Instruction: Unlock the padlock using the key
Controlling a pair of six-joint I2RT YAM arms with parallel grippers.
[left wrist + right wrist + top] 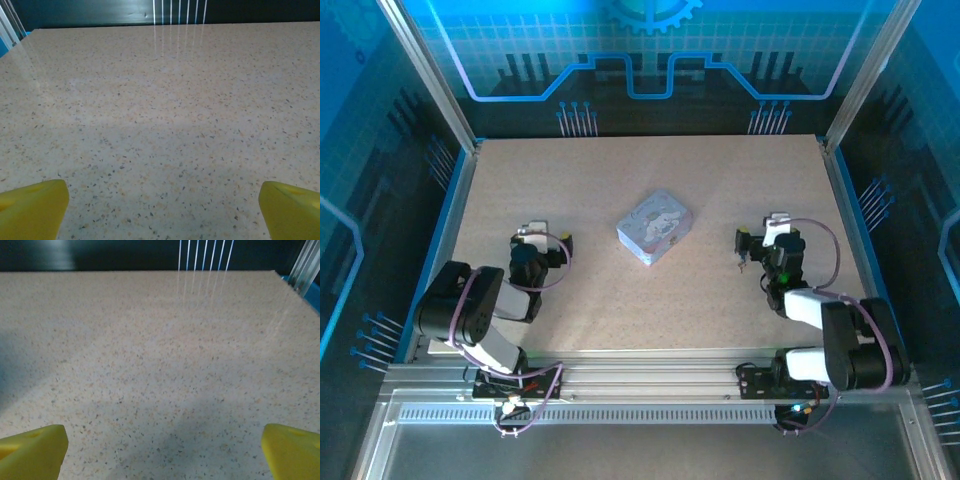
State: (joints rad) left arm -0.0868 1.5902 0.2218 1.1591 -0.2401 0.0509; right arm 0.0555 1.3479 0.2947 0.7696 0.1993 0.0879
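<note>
A pale blue box with a printed picture on its lid lies at the middle of the table. A tiny dark sliver, apparently the key, lies on the table just beside the right gripper's left finger. My left gripper is moving low over the table at the left, a good way from the box. It is open, and its yellow fingertips stand wide apart over bare tabletop. My right gripper sits at the right and is also open, with yellow fingertips spread and nothing between them.
The speckled beige table is framed by aluminium rails and blue-lit walls. White printed lines show on the back wall. Both arm bases sit at the near edge.
</note>
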